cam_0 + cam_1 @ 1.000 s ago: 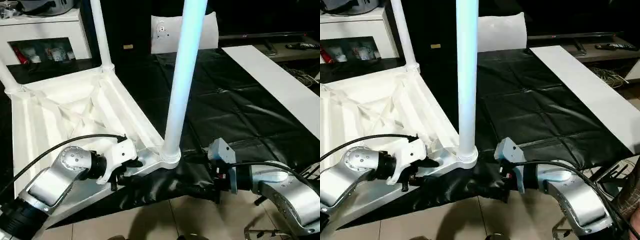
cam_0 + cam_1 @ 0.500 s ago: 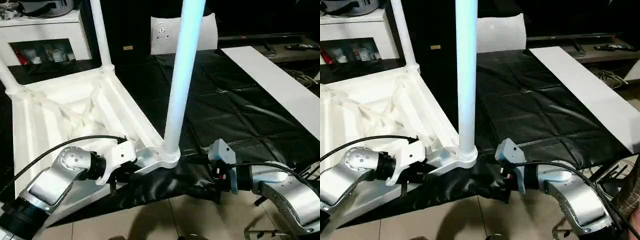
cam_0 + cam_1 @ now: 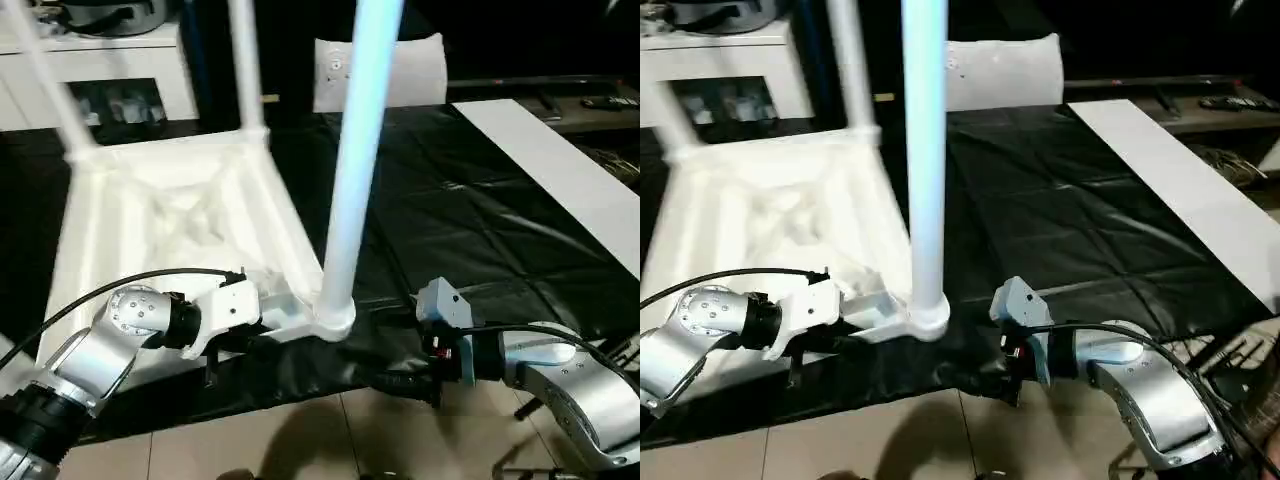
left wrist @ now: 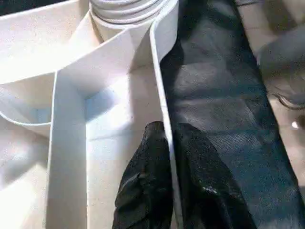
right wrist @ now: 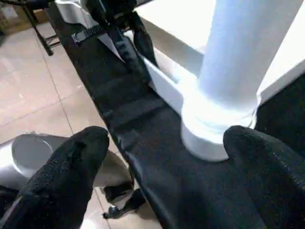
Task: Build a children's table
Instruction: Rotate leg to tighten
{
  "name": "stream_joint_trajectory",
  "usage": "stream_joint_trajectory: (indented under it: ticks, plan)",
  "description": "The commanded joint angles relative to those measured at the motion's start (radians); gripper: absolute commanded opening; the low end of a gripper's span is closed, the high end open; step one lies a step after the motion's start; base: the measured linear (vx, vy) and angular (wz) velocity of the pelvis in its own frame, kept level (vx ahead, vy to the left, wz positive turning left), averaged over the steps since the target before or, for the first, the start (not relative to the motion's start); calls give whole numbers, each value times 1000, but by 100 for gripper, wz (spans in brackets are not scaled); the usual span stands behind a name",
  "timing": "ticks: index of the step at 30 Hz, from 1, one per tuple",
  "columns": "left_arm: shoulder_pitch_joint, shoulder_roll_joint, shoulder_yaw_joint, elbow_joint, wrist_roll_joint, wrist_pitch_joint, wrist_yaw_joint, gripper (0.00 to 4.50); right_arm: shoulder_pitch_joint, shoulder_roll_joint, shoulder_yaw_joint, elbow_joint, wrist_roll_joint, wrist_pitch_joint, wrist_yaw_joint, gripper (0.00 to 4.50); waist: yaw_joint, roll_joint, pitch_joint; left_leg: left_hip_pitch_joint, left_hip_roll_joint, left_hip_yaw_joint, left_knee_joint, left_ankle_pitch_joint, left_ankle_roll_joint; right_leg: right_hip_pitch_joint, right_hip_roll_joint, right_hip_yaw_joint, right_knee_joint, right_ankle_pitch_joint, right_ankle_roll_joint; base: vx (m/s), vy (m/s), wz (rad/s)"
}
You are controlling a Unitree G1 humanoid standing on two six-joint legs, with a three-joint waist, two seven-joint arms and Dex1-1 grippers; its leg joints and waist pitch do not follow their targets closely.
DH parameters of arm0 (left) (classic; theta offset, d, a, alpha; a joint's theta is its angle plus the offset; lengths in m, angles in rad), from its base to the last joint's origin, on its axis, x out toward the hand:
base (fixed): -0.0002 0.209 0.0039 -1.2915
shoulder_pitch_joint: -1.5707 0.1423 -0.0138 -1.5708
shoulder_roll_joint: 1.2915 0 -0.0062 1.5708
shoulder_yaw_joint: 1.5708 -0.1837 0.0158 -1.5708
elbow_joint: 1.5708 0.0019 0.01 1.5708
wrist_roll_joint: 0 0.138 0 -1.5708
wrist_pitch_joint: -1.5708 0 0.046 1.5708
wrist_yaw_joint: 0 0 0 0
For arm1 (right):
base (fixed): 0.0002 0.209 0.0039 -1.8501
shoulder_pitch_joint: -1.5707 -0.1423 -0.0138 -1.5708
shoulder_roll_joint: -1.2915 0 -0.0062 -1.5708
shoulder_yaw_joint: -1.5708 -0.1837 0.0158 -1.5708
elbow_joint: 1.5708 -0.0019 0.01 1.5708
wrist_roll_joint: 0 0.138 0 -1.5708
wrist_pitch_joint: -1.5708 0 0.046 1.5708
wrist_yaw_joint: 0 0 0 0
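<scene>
The white tabletop (image 3: pixel 170 210) lies upside down on the black mat (image 3: pixel 460 220), ribs facing up. A leg (image 3: pixel 355 150) stands in the near right corner socket (image 3: pixel 333 318). Two more legs (image 3: pixel 245 60) rise from the far corners. My left gripper (image 4: pixel 167 131) is shut on the tabletop's thin front rim (image 4: pixel 159 81), one finger on each side, just left of that socket. To the right of the socket, low at the mat's edge, my right gripper (image 5: pixel 167 140) is open, its fingertips (image 5: pixel 83 143) spread wide and holding nothing.
A white bag (image 3: pixel 385 70) stands at the back and a white cabinet (image 3: pixel 100 60) at the back left. A long white board (image 3: pixel 560 170) lies along the mat's right side. Tiled floor (image 3: pixel 300 440) begins at the mat's near edge.
My left gripper has closed onto the tabletop's rim. The tabletop's far end has swung to the right with its legs. The right arm has stayed put.
</scene>
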Motion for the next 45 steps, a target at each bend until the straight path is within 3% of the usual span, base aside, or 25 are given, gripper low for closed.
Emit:
stream_joint_trajectory:
  ticks: [1, 3, 4, 5, 13, 18, 20, 21, 23, 26, 31, 37, 40, 45]
  plan:
    - [-28, -17, -34, 10, 21, -91, -49, 2, -19, -3, 0, 5, -5, -8, -4, 450, -8, 11, -46, 30, 35, -21, -84, -412, -5, 9, -72, 36, -105, -592, -55, 0, 0, 0]
    - [-53, -26, -31, 63, 31, -163, -56, 1, -21, -2, -1, 3, -6, -7, -6, 450, -7, 11, -44, 28, 36, -23, -88, -424, -8, 12, -74, 37, -103, -580, -67, 0, 0, 0]
    - [-53, -26, -31, 63, 31, -163, -56, 1, -21, -2, -1, 3, -6, -7, -6, 450, -6, 11, -46, 32, 35, -21, -86, -426, -12, 11, -76, 39, -102, -577, -68, 0, 0, 0]
    - [-74, -37, -23, 111, 41, -221, -55, 1, -21, -1, -2, 1, -7, -7, -8, 450, -5, 10, -48, 25, 36, -23, -88, -413, -12, 18, -78, 41, -97, -554, -75, 0, 0, 0]
    - [-111, -58, 39, 230, 16, -248, -48, 1, -21, 1, 0, -6, -8, -7, -18, 450, 0, 9, -53, 16, 39, -17, -88, -345, -12, 27, -83, 48, -80, -458, -120, 0, 0, 0]
    - [-92, -61, 93, 201, -46, -94, -35, 1, -20, 2, -5, -3, -10, -10, -23, 450, -5, 7, -52, 11, 38, -17, -87, -329, -12, 29, -84, 50, -75, -472, -122, 0, 0, 0]
    - [-75, -66, 107, 129, -125, 17, -79, 48, -29, 16, -11, 17, -14, -18, -38, 450, -10, -1, -53, 3, 37, -16, -84, -296, -9, 33, -84, 52, -69, -469, -121, 0, 0, 0]
    - [-75, -66, 107, 129, -125, 17, -79, 48, -29, 16, -11, 17, -14, -18, -38, 450, -10, 2, -55, 3, 37, -17, -83, -285, -7, 33, -85, 52, -67, -462, -127, 0, 0, 0]
    - [-71, -78, 111, 117, -133, 29, -81, 67, -34, 23, -12, 32, -17, -27, -46, 450, -11, 3, -63, -1, 39, -12, -78, -227, 3, 34, -79, 54, -58, -347, -163, 0, 0, 0]
    - [-69, -99, 117, 108, -128, 48, -57, 88, -36, 33, -14, 42, -16, -33, -54, 450, -11, 4, -62, -3, 36, -7, -75, -196, 15, 37, -73, 53, -49, -257, -190, 0, 0, 0]
    - [-79, -148, 103, 76, -92, 180, 23, 88, -36, 36, -12, 57, -25, -47, -56, 450, -12, 5, -58, 1, 38, -6, -76, -222, 14, 35, -74, 52, -58, -327, -170, 0, 0, 0]
    - [-64, -131, 76, 50, -66, 218, 17, 88, -33, 31, -9, 68, -31, -59, -59, 450, -9, 0, -54, 4, 35, -9, -78, -261, 8, 31, -74, 52, -71, -437, -124, 0, 0, 0]
    - [-64, -131, 76, 59, -41, 223, 39, 88, -33, 30, -6, 72, -33, -64, -60, 450, -10, 1, -55, 3, 35, -10, -77, -250, 11, 31, -73, 52, -71, -434, -115, 0, 0, 0]
    - [-61, -139, 73, 41, -42, 257, 38, 88, -41, 36, 0, 87, -44, -74, -63, 450, -9, -2, -59, -1, 37, -9, -76, -217, 18, 33, -72, 52, -62, -361, -142, 0, 0, 0]
